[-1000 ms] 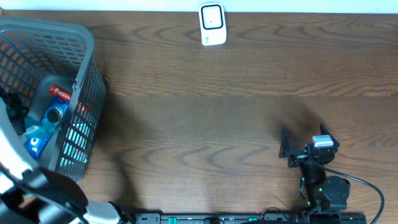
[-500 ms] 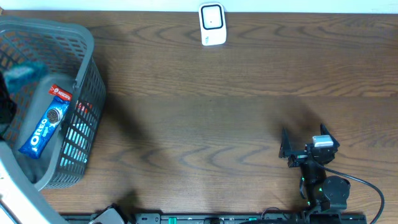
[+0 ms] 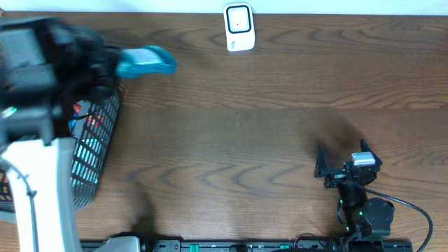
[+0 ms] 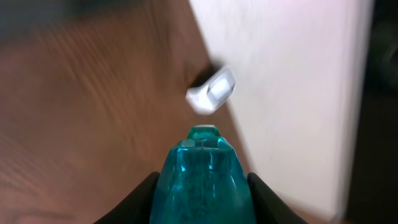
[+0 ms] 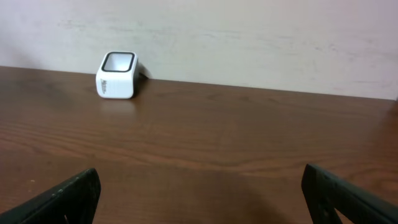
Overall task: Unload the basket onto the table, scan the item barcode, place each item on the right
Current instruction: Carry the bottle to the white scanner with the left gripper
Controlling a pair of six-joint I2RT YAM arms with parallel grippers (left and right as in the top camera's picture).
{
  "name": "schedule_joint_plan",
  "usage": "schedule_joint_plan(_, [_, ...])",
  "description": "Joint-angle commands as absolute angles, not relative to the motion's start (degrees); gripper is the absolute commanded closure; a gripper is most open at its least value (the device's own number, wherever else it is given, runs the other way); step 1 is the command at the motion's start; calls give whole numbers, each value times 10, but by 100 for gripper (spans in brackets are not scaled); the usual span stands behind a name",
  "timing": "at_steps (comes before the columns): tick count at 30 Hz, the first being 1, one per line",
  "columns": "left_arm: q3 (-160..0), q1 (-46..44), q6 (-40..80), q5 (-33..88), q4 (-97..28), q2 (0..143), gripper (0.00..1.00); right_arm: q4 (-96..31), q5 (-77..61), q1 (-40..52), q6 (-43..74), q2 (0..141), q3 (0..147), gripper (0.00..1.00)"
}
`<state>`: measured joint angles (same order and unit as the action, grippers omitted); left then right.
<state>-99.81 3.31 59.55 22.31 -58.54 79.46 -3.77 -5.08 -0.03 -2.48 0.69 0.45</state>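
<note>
Holding: the left pincer (image 3: 116,62) is clamped on a teal item (image 3: 148,61), its fingers (image 4: 144,194) drawn in narrow against both flanks.
Teal item: up in the air above the tabletop (image 3: 245,140), just past the far right corner of the basket. Its free end points toward the scanner. In the left wrist view it looks translucent.
Scanner: small and white (image 3: 239,28), standing at the far edge of the tabletop by the pale wall, its dark window tilted upward. It is well apart from the item.
Basket: grey mesh (image 3: 98,150), at the left end, partly hidden by the blurred left arm. Red and blue packaging shows through its side.
Right pincer: spread wide (image 3: 341,164), gripping nothing, low near the front edge on the right and facing the scanner across the wood.
</note>
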Motion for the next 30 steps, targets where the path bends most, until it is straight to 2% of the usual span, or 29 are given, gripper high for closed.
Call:
schedule_joint_plan(1, [-1015,-68,570,180,-579,842,62,-39,-46,4,-17,3,3,1])
schedule_joint_plan(8, [-1015,-210,551,154,-536,973,62,-39,-46,4,-17,3,3,1])
schedule_joint_plan(16, [-1015,-319,495,161,-430,1122,62,-39,-46,4,-17,3,3,1])
schedule_joint_plan(24, [-1015,-386,414,233,-310,1222,62,-39,-46,4,-17,3,3,1])
schedule_joint_plan(30, [-1015,-412,353,233,-295,1239,57,-39,-46,4,-17,3,3,1])
